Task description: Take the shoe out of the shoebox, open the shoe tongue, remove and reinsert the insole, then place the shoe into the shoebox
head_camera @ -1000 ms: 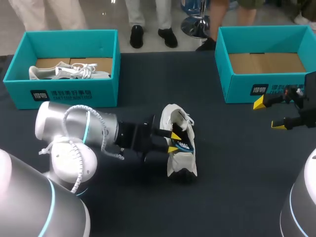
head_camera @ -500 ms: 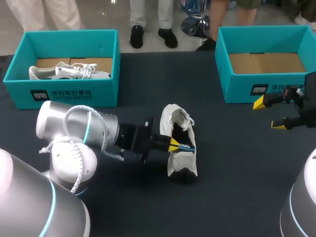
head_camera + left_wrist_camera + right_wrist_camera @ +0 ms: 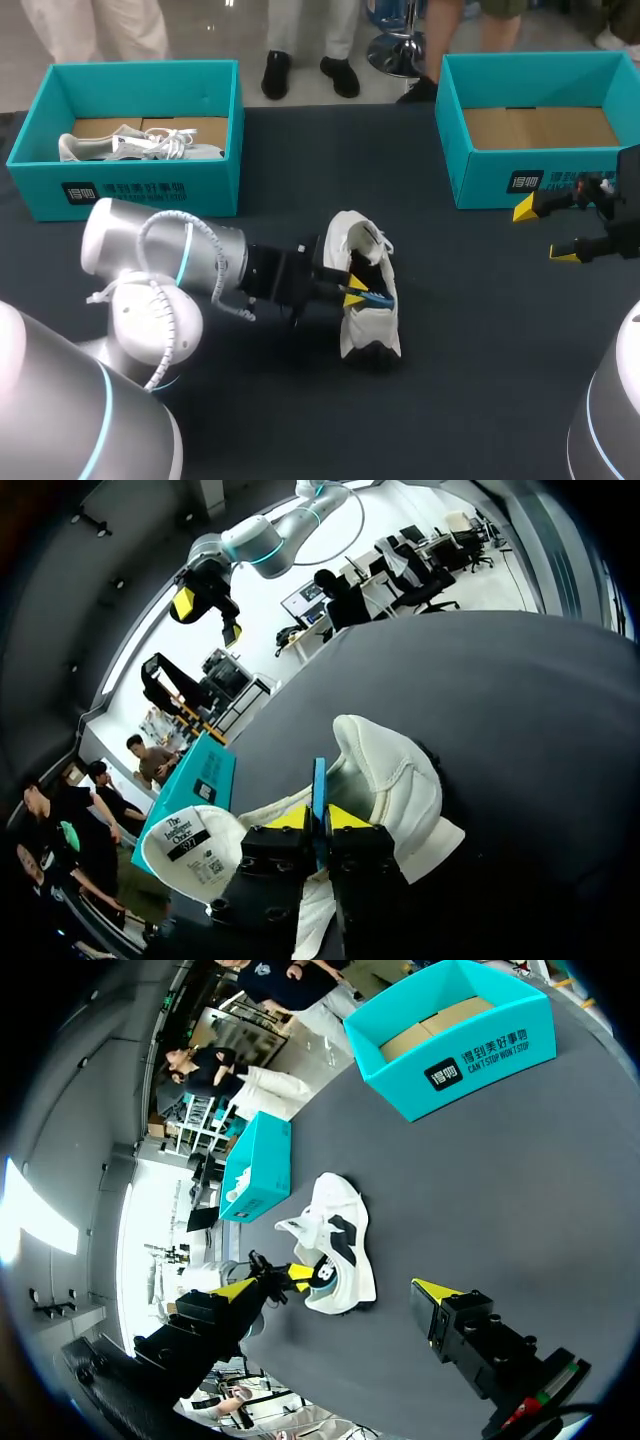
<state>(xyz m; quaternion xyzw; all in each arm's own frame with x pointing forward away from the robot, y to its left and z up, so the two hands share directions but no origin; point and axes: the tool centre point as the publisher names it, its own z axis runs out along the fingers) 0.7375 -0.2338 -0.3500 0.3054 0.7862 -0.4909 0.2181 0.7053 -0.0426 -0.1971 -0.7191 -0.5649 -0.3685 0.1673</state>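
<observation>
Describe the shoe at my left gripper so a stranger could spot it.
On the dark table, between the left shoebox and the right shoebox, lies a white shoe. Unlike the pale shoe inside the left shoebox, it sits unboxed, the left gripper pinching its blue insole.

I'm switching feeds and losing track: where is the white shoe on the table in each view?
Head view: shoe mid-table, at the left end effector.
Left wrist view: directly ahead, around that end effector gripping the insole.
Right wrist view: ahead on the table.
Shared landmark: the empty box.
</observation>
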